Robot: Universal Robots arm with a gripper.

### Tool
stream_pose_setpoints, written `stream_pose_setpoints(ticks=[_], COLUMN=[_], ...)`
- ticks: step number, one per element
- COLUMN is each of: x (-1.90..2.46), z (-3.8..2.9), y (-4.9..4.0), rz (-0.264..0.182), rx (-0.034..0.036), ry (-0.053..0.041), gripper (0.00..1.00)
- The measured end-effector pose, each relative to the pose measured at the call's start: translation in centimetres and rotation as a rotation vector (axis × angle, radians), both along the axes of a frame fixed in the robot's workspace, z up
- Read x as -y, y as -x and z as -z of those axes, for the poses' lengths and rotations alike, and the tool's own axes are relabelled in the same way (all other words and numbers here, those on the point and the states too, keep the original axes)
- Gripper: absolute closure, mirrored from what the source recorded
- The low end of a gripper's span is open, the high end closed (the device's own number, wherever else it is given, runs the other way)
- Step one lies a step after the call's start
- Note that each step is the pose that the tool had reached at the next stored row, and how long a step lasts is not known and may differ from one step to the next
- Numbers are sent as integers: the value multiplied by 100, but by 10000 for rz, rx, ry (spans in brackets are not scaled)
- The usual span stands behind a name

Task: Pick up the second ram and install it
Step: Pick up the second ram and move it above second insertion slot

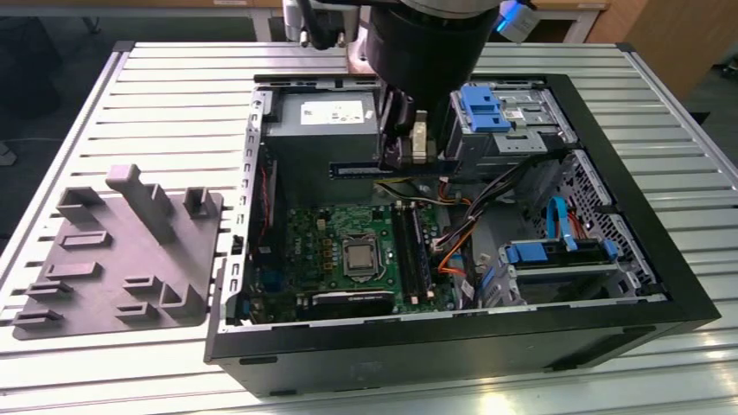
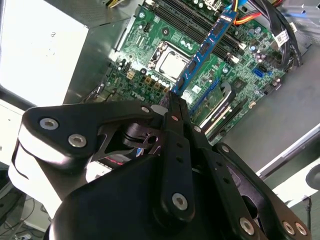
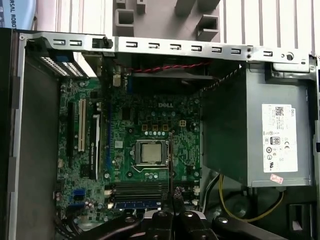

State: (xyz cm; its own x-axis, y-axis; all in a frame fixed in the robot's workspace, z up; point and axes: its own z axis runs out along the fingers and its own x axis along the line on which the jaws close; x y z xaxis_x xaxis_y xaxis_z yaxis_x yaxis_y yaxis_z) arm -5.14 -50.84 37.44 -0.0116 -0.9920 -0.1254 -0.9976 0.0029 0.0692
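My gripper [image 1: 403,160] hangs inside the open computer case [image 1: 645,285], shut on the second ram [image 1: 358,169]. The ram is a long, narrow, dark bluish stick held level above the motherboard [image 1: 311,251], near the power supply. In the second wrist view the ram [image 2: 205,50] sticks out from the gripper [image 2: 175,107] over the board. In the first wrist view the ram [image 3: 170,155] appears edge-on above the gripper [image 3: 171,212], crossing beside the processor. The long black memory sockets [image 1: 412,251] [image 3: 140,189] lie below the stick, apart from it.
A gray plastic fixture [image 1: 116,259] with raised blocks lies on the slatted table, on the exterior view's left of the case. Inside the case are the power supply [image 1: 317,121], blue drive caddies [image 1: 490,108], orange and yellow cables [image 1: 455,238] and the processor [image 1: 361,257].
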Motion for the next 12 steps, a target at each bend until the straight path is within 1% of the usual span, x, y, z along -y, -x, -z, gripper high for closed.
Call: stream_pose_setpoints(ticks=[5,12], x=[-3,-4], z=[56,182], y=[-1,-1], rz=[-30,-146], rx=[1,0], ry=[-2,-5], gripper=[88,88])
